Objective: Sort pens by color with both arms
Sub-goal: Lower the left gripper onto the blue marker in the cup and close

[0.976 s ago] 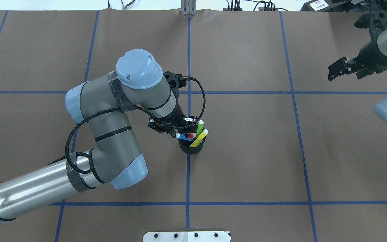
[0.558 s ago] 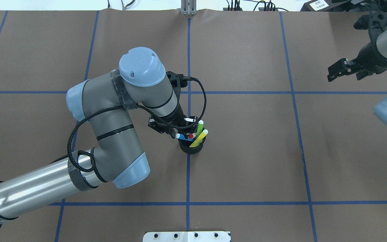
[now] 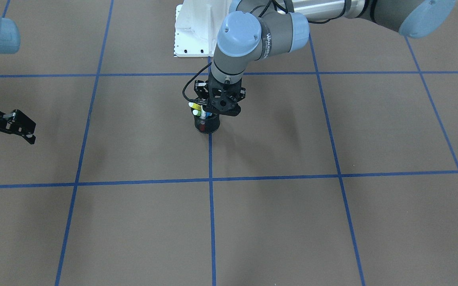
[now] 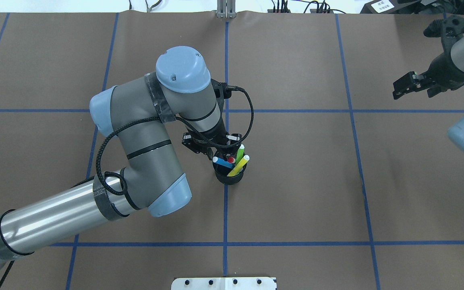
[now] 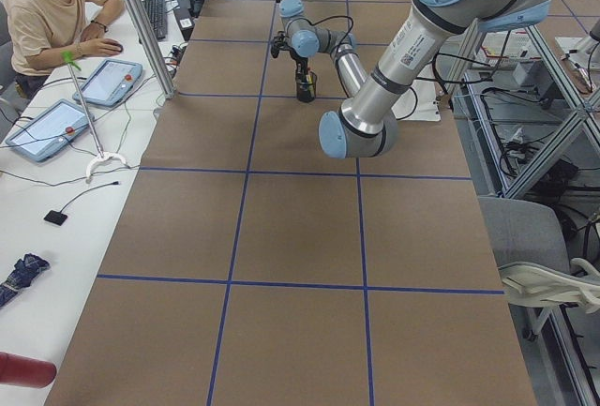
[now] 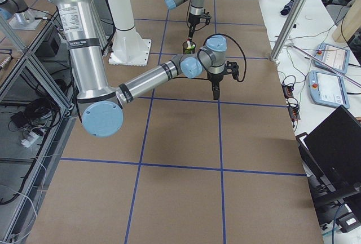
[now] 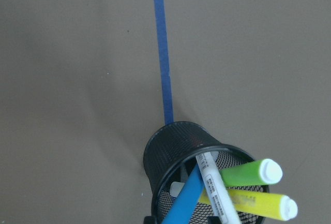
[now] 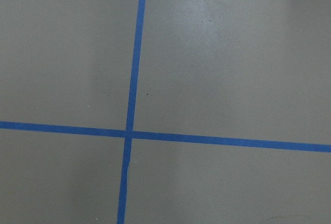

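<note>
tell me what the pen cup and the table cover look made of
Pen cup: black wire mesh, likely painted metal; its fine grid is see-through. Table cover: matte brown sheet, perhaps paper or vinyl; its far edge ripples.

Overhead and front cameras face each other, sharing the mesh cup [image 4: 228, 178]

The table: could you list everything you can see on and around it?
Table cover: one, brown with a blue tape grid.
Mesh cup: one, black, mid-table on a tape line.
Pens: four, all standing in the cup: blue pen, green pen, yellow pen, white pen with a red end.
Base plate: one, white, robot's side.
Person: one, seated at the side desk.
Tablets: two, on that desk.
Left arm: grey, blue caps, reaching down over the cup.
Right arm: grey, far edge, fingers apart, empty.
</note>
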Robot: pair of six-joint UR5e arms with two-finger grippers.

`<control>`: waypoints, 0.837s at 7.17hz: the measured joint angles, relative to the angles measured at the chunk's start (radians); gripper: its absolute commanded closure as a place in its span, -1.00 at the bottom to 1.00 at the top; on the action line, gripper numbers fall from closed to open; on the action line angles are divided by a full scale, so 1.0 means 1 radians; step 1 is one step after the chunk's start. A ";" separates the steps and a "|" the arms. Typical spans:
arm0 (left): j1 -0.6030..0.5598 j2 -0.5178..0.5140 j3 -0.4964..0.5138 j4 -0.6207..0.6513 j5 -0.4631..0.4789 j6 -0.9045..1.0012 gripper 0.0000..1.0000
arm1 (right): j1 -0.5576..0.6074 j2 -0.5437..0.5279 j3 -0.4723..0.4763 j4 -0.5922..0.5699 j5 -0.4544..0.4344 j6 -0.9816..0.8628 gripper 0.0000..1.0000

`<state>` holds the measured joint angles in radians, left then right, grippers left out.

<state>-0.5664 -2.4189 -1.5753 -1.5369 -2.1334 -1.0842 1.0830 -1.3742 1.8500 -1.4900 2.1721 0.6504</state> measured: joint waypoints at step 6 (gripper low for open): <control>-0.001 -0.007 0.006 0.059 -0.025 0.061 0.18 | -0.002 -0.006 0.001 0.001 -0.006 -0.001 -0.99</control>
<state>-0.5676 -2.4262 -1.5689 -1.4777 -2.1587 -1.0236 1.0815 -1.3800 1.8513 -1.4895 2.1660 0.6494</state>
